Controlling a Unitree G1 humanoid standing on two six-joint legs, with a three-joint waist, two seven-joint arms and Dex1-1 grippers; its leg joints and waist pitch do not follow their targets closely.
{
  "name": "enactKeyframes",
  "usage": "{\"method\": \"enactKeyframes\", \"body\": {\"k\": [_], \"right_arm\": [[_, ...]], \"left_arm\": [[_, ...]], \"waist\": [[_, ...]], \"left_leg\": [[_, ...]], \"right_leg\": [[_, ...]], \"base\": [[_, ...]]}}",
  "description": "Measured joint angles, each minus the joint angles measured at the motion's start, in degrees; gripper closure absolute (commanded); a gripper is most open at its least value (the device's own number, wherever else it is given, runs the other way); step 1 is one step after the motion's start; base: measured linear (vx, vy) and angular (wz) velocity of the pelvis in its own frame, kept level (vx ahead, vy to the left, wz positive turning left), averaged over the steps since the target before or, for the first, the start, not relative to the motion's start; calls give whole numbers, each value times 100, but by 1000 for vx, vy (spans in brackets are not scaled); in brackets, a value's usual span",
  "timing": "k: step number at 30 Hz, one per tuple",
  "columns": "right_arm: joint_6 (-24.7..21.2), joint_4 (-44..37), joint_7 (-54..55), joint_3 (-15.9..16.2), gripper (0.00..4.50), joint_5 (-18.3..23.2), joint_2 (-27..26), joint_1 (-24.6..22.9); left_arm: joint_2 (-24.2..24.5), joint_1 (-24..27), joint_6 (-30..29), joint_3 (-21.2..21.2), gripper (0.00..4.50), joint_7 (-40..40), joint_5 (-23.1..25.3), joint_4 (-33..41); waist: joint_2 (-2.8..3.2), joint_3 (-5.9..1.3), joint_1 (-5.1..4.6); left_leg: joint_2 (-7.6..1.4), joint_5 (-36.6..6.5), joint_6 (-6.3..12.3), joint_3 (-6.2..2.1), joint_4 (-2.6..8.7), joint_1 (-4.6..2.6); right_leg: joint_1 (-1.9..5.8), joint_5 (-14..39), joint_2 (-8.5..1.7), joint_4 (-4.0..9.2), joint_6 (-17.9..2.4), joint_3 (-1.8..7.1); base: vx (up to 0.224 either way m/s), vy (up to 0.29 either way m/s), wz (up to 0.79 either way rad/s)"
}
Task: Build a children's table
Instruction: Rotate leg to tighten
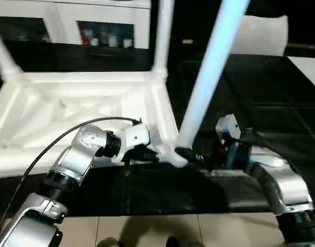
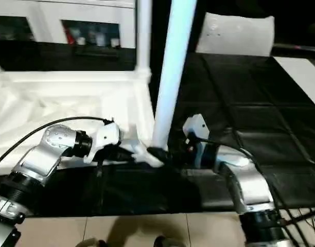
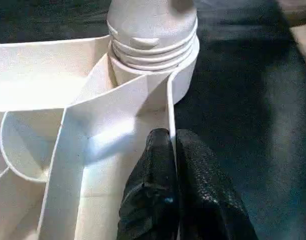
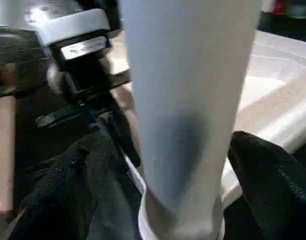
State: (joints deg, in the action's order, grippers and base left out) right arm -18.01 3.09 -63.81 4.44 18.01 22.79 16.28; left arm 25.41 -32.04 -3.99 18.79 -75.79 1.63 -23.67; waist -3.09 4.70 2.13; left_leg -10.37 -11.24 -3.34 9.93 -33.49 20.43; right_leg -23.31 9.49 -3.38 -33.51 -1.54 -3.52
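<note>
The white tabletop [image 1: 70, 113] lies upside down on the black surface, ribs facing up. One leg [image 1: 162, 36] stands in its far right corner and another leg [image 1: 3, 56] rises at the far left. A third leg [image 1: 209, 77] sits in the near right corner socket [image 3: 153, 55], leaning to the right. My left gripper [image 3: 173, 135] is shut on the thin rim beside that socket. My right gripper [image 4: 165, 140] is open, with one black finger [image 4: 58, 190] on each side of the leg's base and gaps to the leg.
A white sheet-like bag [image 1: 260, 33] lies at the back right of the black surface [image 1: 260, 103]. A white cabinet [image 1: 103, 31] with dark shelves stands behind. Tan floor [image 1: 147, 231] runs along the near edge. My left arm's cable [image 1: 54, 139] arcs over the tabletop.
</note>
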Motion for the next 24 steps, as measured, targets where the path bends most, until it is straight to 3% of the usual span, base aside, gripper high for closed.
{"method": "enactKeyframes", "body": {"k": [3, 11, 19, 24], "right_arm": [[-12, 109, -539, 132, 100, 101, 251, 76], [87, 412, -1046, 529, 161, 24, 272, 200], [196, 655, -1237, 726, 234, -24, 286, 353], [156, 642, -1232, 725, 247, -24, 297, 353]], "left_arm": [[183, -13, 313, 57, 450, -444, -77, -153], [233, -166, 680, 304, 450, -928, -77, -289], [198, -245, 931, 362, 450, -1064, -78, -503], [148, -260, 919, 350, 450, -1060, -91, -553]], "waist": [[-7, -3, 29], [-21, -4, 140], [-24, -3, 151], [-24, -3, 158]], "left_leg": [[-2, 1, -3, -2, -17, -4], [-3, -7, -41, -6, -52, -8], [-5, -7, -41, -7, -52, -6], [-5, -7, -41, -6, -52, -6]], "right_leg": [[0, 1, -1, -27, 1, 0], [13, 0, -9, -57, 0, 0], [16, 0, -11, -58, 0, -5], [17, 0, -11, -58, 0, -6]], "base": [[0, 0, 0], [0, 0, 0], [0, 0, 0], [0, 0, 0]]}}
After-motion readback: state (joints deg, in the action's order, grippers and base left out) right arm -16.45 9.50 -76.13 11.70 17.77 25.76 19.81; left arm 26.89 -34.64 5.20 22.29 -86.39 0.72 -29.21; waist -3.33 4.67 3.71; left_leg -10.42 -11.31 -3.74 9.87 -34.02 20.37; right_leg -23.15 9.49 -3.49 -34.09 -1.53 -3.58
